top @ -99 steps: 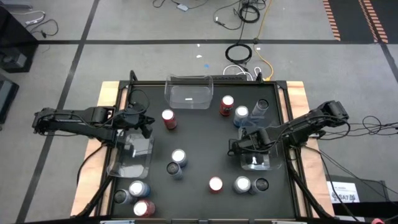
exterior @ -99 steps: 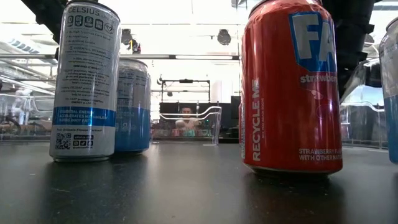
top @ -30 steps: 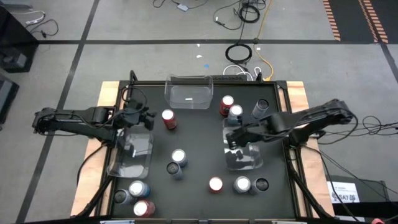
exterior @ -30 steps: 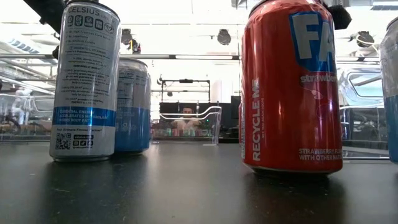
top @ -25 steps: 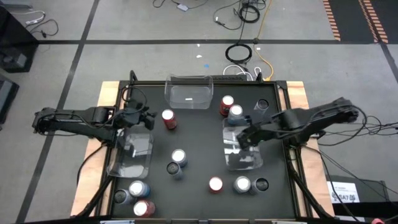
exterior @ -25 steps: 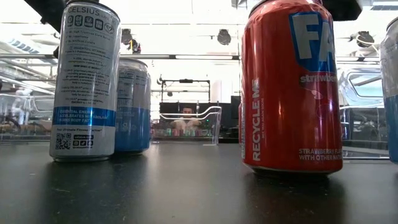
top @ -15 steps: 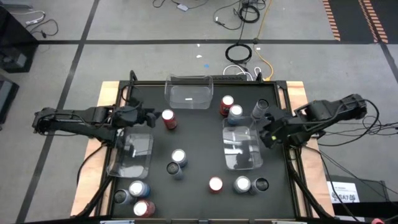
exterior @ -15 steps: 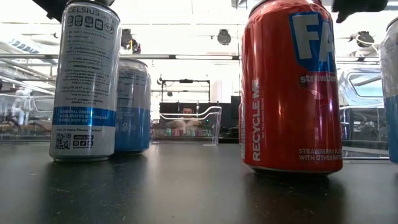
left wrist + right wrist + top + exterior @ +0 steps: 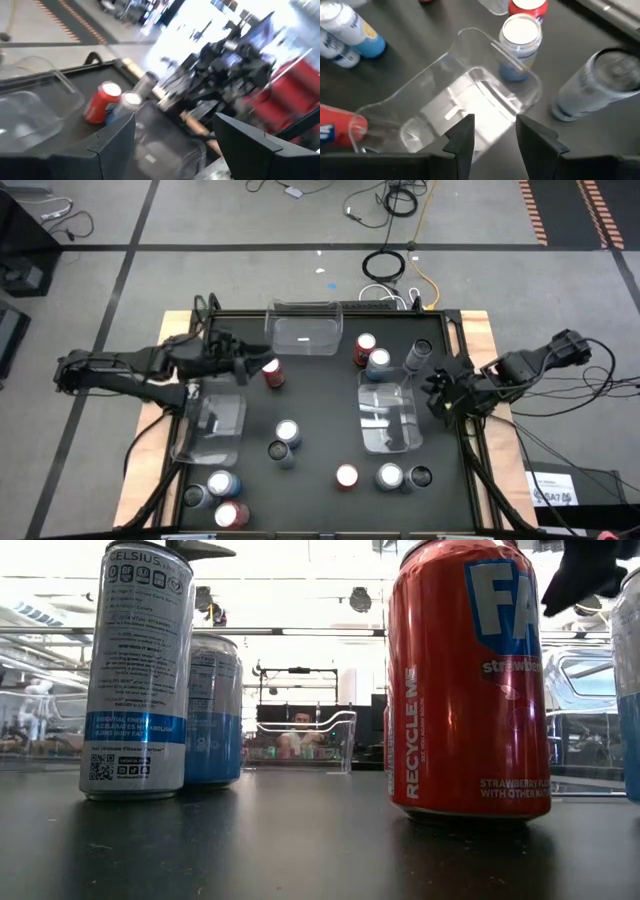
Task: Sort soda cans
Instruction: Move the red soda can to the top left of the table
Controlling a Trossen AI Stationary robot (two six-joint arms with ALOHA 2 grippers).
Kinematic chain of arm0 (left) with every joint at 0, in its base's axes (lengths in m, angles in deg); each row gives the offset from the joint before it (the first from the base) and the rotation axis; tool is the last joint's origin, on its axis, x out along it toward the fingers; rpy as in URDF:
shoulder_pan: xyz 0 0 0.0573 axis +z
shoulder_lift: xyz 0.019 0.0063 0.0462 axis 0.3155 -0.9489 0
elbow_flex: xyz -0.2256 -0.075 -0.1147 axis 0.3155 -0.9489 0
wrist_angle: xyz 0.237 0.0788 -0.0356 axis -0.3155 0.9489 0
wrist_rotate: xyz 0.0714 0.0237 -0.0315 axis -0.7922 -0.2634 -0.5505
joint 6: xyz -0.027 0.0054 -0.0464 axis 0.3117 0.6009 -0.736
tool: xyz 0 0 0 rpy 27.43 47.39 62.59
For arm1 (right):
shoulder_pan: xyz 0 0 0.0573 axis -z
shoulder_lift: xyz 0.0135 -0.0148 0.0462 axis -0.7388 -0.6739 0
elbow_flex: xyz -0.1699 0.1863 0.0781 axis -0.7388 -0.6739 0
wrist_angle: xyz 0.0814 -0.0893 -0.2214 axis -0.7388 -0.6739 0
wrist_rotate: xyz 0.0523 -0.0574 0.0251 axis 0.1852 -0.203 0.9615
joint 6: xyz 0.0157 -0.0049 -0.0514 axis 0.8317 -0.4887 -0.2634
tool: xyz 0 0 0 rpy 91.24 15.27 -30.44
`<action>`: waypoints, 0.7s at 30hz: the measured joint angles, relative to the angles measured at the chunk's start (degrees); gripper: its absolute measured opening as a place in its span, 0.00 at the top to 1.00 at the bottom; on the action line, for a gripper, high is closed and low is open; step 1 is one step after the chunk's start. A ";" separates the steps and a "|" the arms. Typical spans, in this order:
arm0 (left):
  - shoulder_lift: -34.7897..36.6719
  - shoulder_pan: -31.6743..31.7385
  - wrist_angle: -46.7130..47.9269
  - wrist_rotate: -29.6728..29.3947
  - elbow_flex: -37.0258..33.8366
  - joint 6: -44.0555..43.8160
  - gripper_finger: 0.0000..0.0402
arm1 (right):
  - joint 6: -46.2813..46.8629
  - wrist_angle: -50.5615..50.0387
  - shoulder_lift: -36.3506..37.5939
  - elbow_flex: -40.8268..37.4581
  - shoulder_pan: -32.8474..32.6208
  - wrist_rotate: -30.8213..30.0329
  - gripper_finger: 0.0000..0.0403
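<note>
- Your cans are scattered upright across the black counter (image 9: 320,395), and the one in play is the red can (image 9: 272,371) near the back, just in front of the far clear bin (image 9: 303,330).
- Your left gripper (image 9: 258,360) is held well above the height of that can, fingers spread and holding nothing; the can's long axis is vertical, so I'd expect a level, side-on approach.
- The left arm is clearly nearer; your right gripper (image 9: 440,393) hangs off at the right edge, beside the right clear bin (image 9: 388,420), fingers apart, empty.
- The right wrist view shows that bin (image 9: 465,105) empty, with a silver-blue can (image 9: 520,47) just beyond it.
- The low view gives labels only: a big red can (image 9: 468,680) up close.
</note>
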 joint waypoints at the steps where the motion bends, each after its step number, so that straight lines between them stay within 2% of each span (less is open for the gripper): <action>1: -1.91 0.09 3.43 0.00 3.01 0.99 0.31 | 0.55 1.85 1.09 -1.68 0.00 0.42 0.66; 7: -14.95 3.23 24.32 0.52 23.05 6.43 0.31 | 0.88 14.72 4.99 -9.38 0.00 1.58 0.66; 10: -20.68 5.06 28.97 3.76 30.16 10.83 0.31 | 0.85 17.75 5.17 -10.47 0.02 1.51 0.66; 15: -26.62 5.48 27.32 6.69 34.12 13.11 0.31 | 2.01 19.54 5.06 -10.68 0.02 1.51 0.66; 21: -30.70 4.25 27.96 8.87 34.19 10.38 0.31 | 3.39 20.91 5.04 -10.68 0.02 1.51 0.66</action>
